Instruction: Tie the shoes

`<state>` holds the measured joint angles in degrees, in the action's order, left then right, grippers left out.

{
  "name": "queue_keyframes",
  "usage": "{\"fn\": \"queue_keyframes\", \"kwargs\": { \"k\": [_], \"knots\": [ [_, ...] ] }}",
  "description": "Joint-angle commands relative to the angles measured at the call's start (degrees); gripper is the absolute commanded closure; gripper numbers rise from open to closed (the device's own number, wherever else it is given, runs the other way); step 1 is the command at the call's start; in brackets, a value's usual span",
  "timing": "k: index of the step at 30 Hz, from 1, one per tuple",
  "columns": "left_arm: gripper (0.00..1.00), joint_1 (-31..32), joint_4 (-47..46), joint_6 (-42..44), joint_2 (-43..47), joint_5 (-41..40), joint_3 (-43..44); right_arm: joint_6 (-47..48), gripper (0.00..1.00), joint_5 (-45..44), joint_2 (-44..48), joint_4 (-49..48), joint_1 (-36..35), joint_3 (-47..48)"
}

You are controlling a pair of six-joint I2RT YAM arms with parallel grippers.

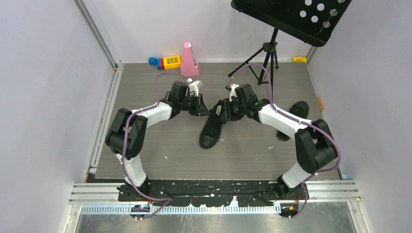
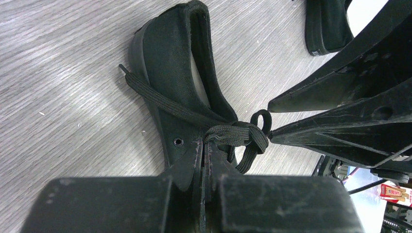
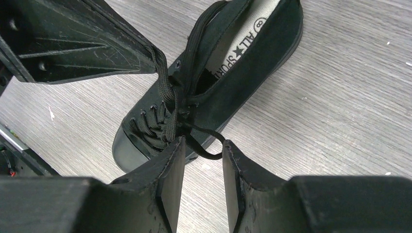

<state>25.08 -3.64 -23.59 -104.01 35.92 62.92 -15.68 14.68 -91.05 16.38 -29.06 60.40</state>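
Note:
One black sneaker (image 1: 210,132) lies in the middle of the table, toe toward the arms; its grey insole shows in the right wrist view (image 3: 243,73). My left gripper (image 2: 209,141) is shut on a bunched black lace (image 2: 238,132) at the eyelets. From the other side that lace (image 3: 163,80) runs taut up into the left fingers (image 3: 82,46). My right gripper (image 3: 203,143) is open, with a thin lace loop (image 3: 206,151) lying between its fingertips. From above, the two grippers (image 1: 200,108) (image 1: 224,110) meet over the shoe's opening. A second black shoe (image 1: 300,108) lies to the right, partly under the right arm.
A black music stand (image 1: 291,19) on a tripod (image 1: 267,53) stands at the back right. A pink wedge (image 1: 188,59), a yellow block (image 1: 171,61) and a blue block (image 1: 153,61) sit at the back wall. White walls and metal rails enclose the table.

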Motion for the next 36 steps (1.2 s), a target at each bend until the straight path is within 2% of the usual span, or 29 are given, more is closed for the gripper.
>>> {"fn": "queue_keyframes", "kwargs": {
  "k": [1,22,29,36],
  "knots": [
    [1.00,-0.30,-2.95,0.04,2.49,1.48,-0.25,2.85,0.61,2.38,-1.20,-1.65,0.14,2.08],
    [1.00,-0.28,-3.04,-0.22,2.75,1.78,-0.21,9.21,0.62,-0.41,-3.47,-2.83,-2.56,4.90],
    [1.00,-0.30,-3.13,-0.40,2.67,2.11,-0.22,10.76,0.56,0.01,-4.91,-1.74,-3.81,5.56],
    [1.00,-0.30,-3.13,-0.40,2.60,2.14,-0.25,10.18,0.67,-0.51,-5.93,-1.75,-4.16,7.00]
  ]
}}
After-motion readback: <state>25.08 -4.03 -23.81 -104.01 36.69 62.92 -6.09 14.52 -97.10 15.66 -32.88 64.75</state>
